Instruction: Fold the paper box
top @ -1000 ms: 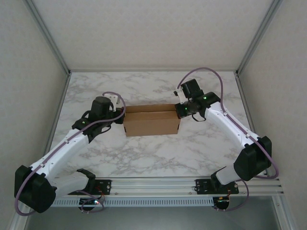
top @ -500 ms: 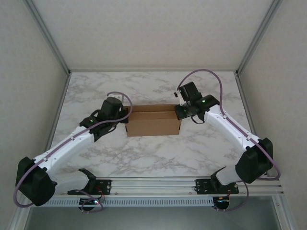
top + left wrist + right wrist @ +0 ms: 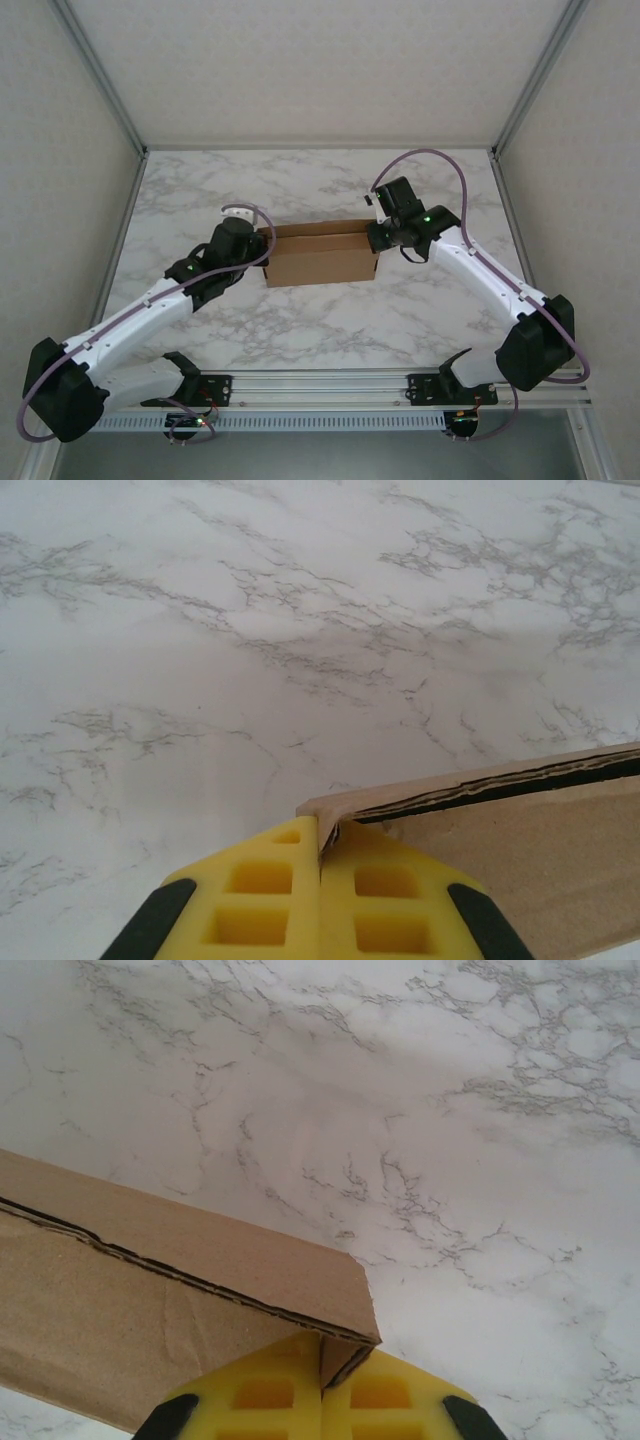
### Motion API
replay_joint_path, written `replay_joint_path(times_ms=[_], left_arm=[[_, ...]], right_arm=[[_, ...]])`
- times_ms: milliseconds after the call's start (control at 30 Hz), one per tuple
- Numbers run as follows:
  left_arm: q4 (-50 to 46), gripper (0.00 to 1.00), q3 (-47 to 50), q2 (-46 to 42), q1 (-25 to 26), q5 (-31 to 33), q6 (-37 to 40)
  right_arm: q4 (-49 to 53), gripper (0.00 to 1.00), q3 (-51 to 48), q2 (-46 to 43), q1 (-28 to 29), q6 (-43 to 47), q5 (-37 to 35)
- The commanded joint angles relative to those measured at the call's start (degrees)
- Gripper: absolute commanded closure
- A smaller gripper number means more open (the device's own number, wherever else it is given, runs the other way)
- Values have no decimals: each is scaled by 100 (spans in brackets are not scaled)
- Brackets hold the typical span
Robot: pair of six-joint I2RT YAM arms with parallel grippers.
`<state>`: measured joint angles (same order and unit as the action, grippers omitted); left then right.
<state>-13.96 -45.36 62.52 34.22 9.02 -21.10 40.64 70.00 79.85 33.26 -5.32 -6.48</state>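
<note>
Pinching opposite corners of the plain brown corrugated cardboard paper box (image 3: 318,258), left gripper (image 3: 320,852) and right gripper (image 3: 321,1360) are clamped shut; light, stiff board, probably best held at edges.

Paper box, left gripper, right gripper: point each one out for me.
paper box (image 3: 318,260), top external view, middle of its brown front face.
left gripper (image 3: 320,832), left wrist view, where its yellow jaws pinch a box corner.
right gripper (image 3: 321,1352), right wrist view, where its yellow jaws pinch a box corner.
</note>
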Motion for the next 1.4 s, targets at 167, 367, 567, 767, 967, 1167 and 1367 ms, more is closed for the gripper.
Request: replay_joint_path(times_ms=[167,367,567,767,967,1167,1367], left_arm=[[-317,100,261,-85,129,47,54],[-499,100,127,-117,128,287,288],[-513,100,127,-65,137,250,244],[-289,100,240,-44,245,106,-49],[-221,100,173,115,451,125,-192],[-248,100,211,86,478,247,-187],[-249,100,238,56,477,242,-236]], right_arm=[[13,100,-138,-111,103,245,-31],[48,100,-166,-121,98,336,-182],[59,100,-143,-129,98,317,-140],[-94,100,-349,-188,98,269,-97],[-258,100,-511,-223,100,151,13],[-320,100,-622,-286,111,115,49],[-388,100,-808,-355,117,-352,100]])
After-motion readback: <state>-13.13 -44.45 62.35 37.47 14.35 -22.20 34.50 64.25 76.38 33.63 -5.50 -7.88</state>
